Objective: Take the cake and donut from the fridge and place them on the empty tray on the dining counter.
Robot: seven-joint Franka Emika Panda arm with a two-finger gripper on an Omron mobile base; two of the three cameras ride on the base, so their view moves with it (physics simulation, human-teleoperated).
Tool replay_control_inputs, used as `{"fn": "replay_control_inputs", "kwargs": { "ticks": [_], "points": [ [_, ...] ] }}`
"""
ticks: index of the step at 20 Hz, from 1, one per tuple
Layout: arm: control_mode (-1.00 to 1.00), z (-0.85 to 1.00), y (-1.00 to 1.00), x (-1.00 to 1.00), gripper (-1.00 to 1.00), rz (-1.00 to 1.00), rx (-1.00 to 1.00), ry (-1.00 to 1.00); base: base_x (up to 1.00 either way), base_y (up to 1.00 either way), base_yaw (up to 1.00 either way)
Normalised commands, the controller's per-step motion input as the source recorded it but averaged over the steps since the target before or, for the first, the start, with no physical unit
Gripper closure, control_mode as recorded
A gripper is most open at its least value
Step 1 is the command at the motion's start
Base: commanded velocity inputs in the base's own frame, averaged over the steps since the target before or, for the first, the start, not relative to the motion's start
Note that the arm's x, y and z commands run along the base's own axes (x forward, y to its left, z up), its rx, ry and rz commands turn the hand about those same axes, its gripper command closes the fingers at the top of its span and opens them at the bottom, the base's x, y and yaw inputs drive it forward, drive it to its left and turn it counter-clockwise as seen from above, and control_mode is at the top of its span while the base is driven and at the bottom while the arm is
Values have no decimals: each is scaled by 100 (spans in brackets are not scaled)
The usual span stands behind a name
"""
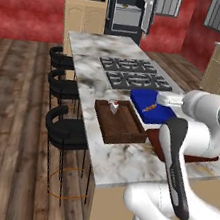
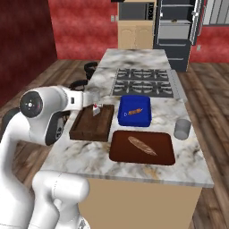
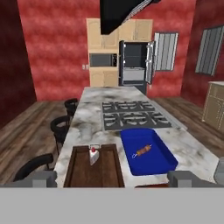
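On the dining counter (image 1: 123, 162) we see the cake (image 3: 93, 155) resting upright at the far end of the tray (image 3: 78, 173), beside the blue dish (image 3: 153, 162). Our gripper (image 3: 112, 178) hovers with its fingers spread wide, holding nothing.

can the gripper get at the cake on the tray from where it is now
Probably yes. The cake sits uncovered at the far end of the tray, just ahead of the open gripper, with nothing between them; the blue dish lies off to the side.
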Motion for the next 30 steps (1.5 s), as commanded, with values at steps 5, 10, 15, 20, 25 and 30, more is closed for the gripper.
{"fn": "replay_control_inputs", "kwargs": {
  "ticks": [5,10,15,20,25,30],
  "points": [
    [-100,57,0,-69,-100,0,0,-4,0,0,0],
    [100,21,0,-45,-100,0,0,-1,-11,-2,0],
    [100,0,0,0,-100,0,0,0,-91,-48,-4],
    [100,0,0,0,-100,0,0,0,-37,-100,-1],
    [100,0,0,0,-100,0,0,0,30,-100,0],
    [100,0,0,0,-100,0,0,0,57,-100,3]
  ]
}}
